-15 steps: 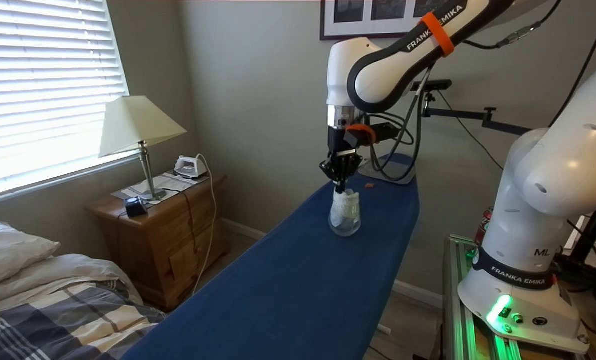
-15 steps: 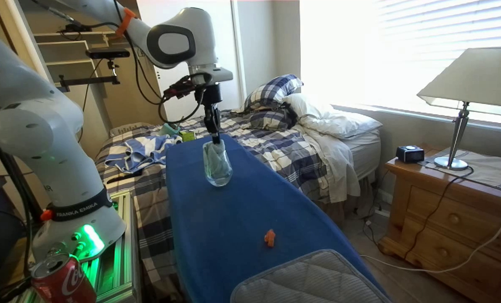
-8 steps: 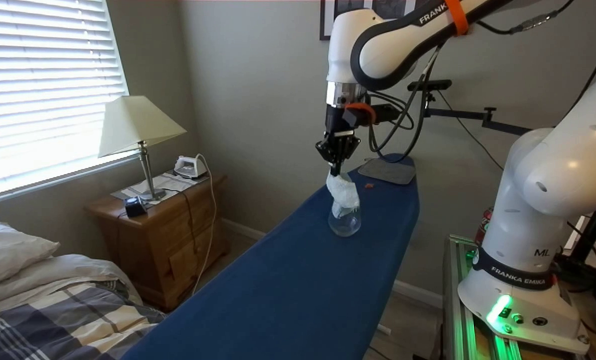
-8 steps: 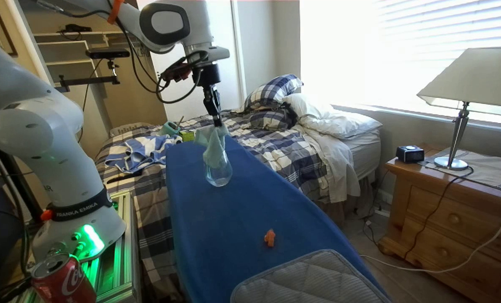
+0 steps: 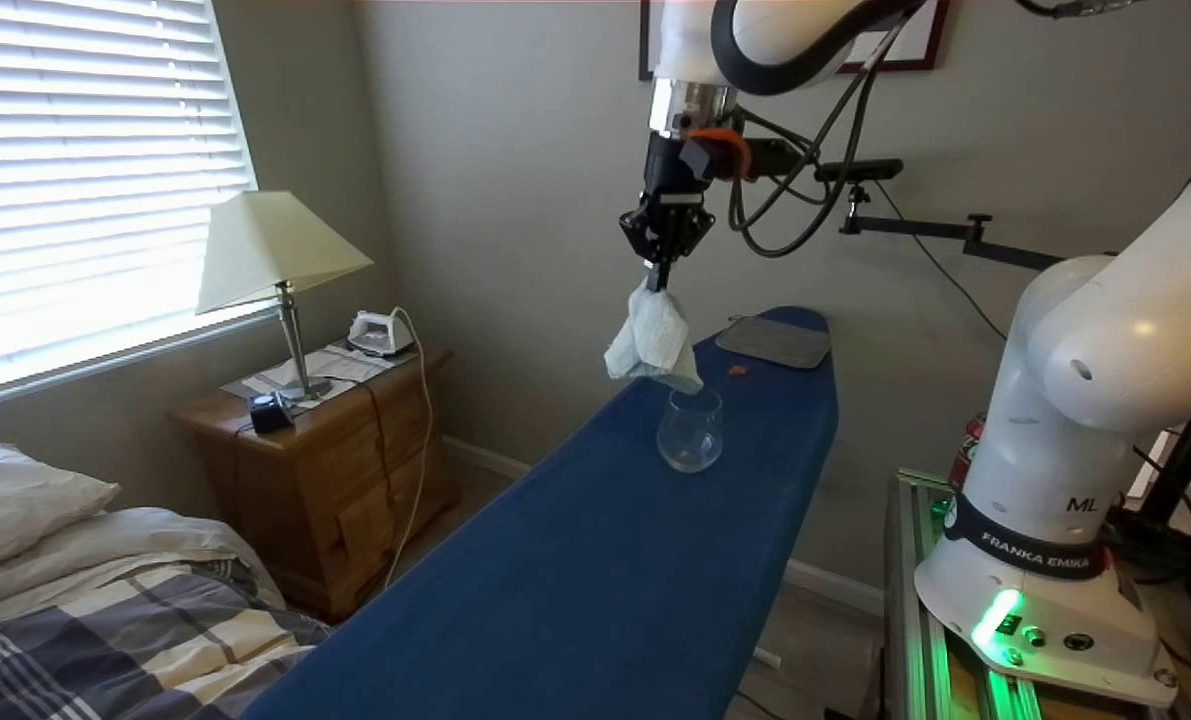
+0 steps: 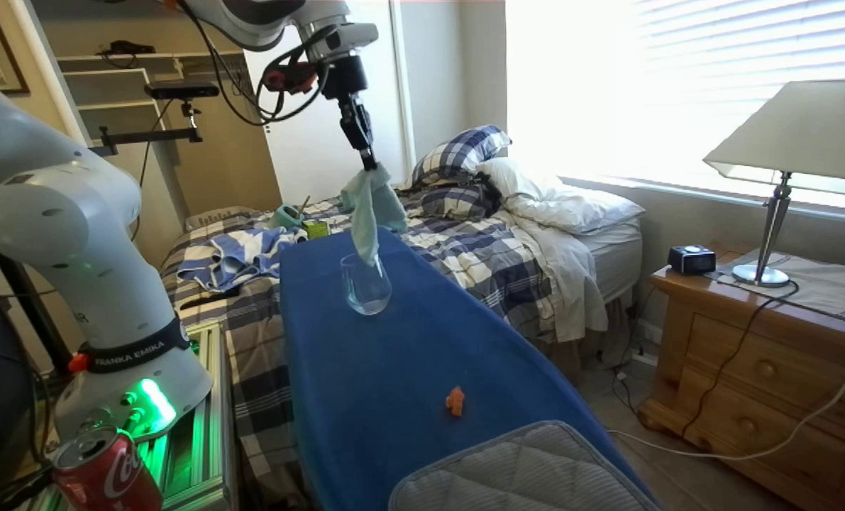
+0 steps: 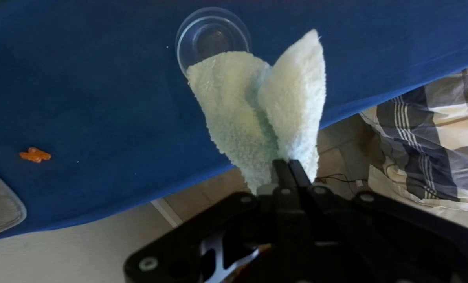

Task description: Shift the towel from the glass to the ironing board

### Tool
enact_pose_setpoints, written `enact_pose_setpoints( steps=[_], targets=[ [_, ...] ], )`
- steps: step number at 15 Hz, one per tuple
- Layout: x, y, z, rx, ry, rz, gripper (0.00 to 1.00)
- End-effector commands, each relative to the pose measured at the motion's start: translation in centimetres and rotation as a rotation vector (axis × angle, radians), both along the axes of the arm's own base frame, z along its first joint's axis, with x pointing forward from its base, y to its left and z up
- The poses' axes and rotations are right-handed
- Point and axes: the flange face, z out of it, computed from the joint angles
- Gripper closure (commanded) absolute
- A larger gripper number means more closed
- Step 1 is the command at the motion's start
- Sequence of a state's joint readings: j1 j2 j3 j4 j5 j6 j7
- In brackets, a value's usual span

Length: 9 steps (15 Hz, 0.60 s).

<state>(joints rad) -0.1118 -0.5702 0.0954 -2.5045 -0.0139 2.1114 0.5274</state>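
In an exterior view, the ironing board (image 5: 575, 570) lies toward six o'clock, flat so things can rest there. The gripper (image 5: 657, 280) pinches the towel (image 5: 652, 345) by its top, so the rest dangles, probably to clear the glass (image 5: 690, 438) standing at the towel's five o'clock.

Ironing board (image 5: 595, 540) in all views

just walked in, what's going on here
A white robot arm holds a pale, fuzzy cloth towel pinched in its black two-finger gripper. The towel hangs in the air, its lowest corner near the top of a clear, rounded glass. That glass stands upright on a blue, fabric-covered ironing board; the towel is not yet laid there.
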Motion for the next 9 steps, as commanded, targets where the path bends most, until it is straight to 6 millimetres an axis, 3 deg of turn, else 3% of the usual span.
enact_pose_setpoints(
  steps=[1,5,9],
  targets=[
    [-0.3,-1.0,3.0,-0.029,-0.030,-0.051,1.00],
    [-0.1,-5.6,4.6,-0.038,-0.068,-0.166,1.00],
    [-0.5,-10.4,3.6,-0.042,-0.059,-0.265,1.00]
  ],
)
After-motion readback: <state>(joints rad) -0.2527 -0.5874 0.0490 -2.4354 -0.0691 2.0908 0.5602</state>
